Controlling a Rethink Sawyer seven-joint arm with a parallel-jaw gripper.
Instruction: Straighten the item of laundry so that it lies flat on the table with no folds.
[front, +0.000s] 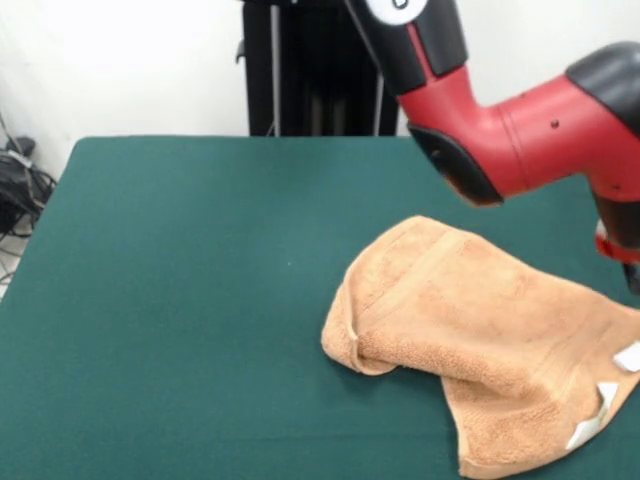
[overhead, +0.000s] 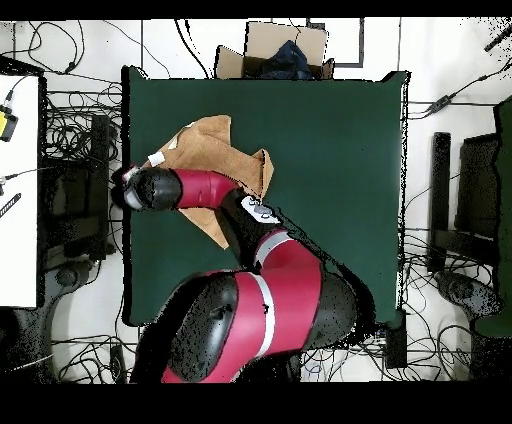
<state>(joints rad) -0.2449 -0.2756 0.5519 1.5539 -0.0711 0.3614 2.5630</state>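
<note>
Dark green desk (front: 180, 300) under a white wall, cables strewn on the floor all around in the overhead view. Orange-tan towel (front: 470, 330) bunched and folded over on itself toward one side of the desk, running off the front view's right edge. White tags (front: 600, 410) showing at its edge. Red and black arm (front: 520, 120) reaching over the towel, wrist end at the desk's side edge in the overhead view. Gripper (front: 625, 245) barely in view at the front picture's right edge; fingers hidden, open or closed impossible to tell. Cardboard box (overhead: 272, 50) beyond the desk.
</note>
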